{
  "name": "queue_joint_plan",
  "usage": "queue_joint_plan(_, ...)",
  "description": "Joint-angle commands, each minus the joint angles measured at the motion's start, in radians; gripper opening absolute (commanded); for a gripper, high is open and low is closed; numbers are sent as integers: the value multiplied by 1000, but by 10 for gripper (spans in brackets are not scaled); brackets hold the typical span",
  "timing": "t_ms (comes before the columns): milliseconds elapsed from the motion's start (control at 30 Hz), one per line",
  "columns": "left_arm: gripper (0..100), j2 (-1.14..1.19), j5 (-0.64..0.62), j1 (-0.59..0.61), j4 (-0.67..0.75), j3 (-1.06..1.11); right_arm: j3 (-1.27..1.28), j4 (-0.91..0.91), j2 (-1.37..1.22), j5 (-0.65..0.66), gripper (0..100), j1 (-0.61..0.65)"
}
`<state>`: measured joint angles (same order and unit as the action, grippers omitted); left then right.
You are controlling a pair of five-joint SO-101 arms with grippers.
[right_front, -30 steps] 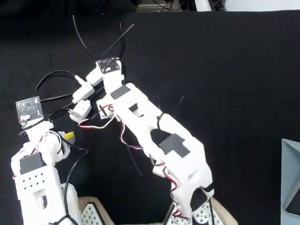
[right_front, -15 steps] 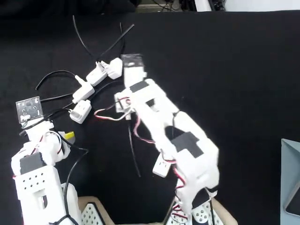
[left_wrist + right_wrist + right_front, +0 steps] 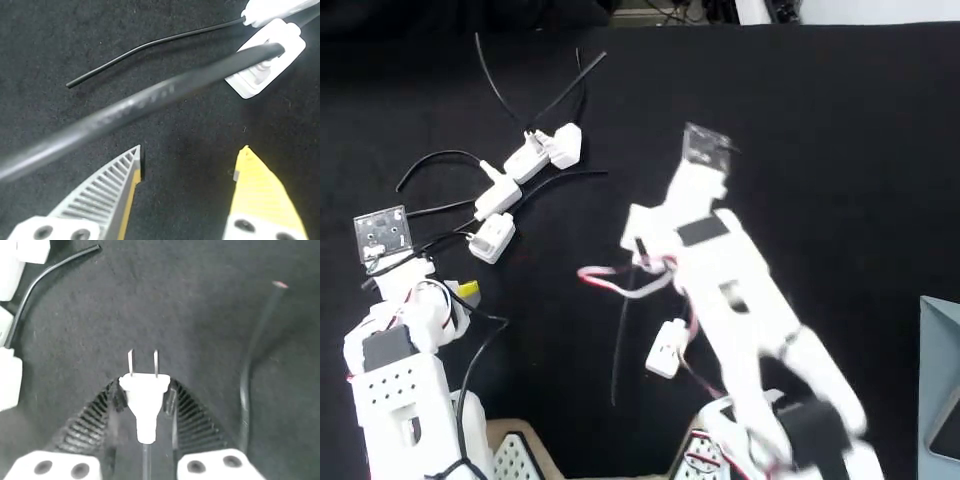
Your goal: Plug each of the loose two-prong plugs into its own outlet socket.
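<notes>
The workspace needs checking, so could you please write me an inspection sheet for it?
Surface: black cloth, flat.
Job's things: plug held prongs forward; several white blocks grouped together.
Clutter: nothing seen.
Grippers: right gripper shut on the plug; left gripper open above the cloth.
Cables: black cables run from the blocks; red-white wires hang off the right arm.
Surroundings: grey object at the high view's right edge.

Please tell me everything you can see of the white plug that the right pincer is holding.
The white two-prong plug looks like moulded plastic, wide at the front and narrowing toward the back, where a thin dark cord leaves it. Two flat silver metal prongs stand parallel, pointing away from the wrist. The right pincer is shut on its body from both sides. It is over the black cloth table, in no socket.
</notes>
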<state>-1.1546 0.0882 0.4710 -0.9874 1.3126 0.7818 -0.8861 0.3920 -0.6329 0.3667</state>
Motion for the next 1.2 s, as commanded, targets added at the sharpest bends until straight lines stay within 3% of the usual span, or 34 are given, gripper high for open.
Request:
queue_joint_plan(0,296,-12,-3,8,18,-7,143,2,232,-11,12,-9)
queue_joint_plan(133,296,-12,-3,8,18,-7,268,44,357,-63,12,-31)
queue_joint_plan(467,296,-12,-3,7,18,-5,288,66,364,-147,24,-54)
queue_joint_plan(667,296,-12,-3,7,18,-5,283,77,323,-132,303,-38)
queue_joint_plan(867,296,-12,-2,7,18,-5,194,-20,180,-124,224,3)
queue_joint_plan(967,296,-12,-2,7,18,-5,96,-127,139,-6,212,2)
queue_joint_plan(1167,296,-12,-2,7,23,7,-79,-282,136,497,209,-120)
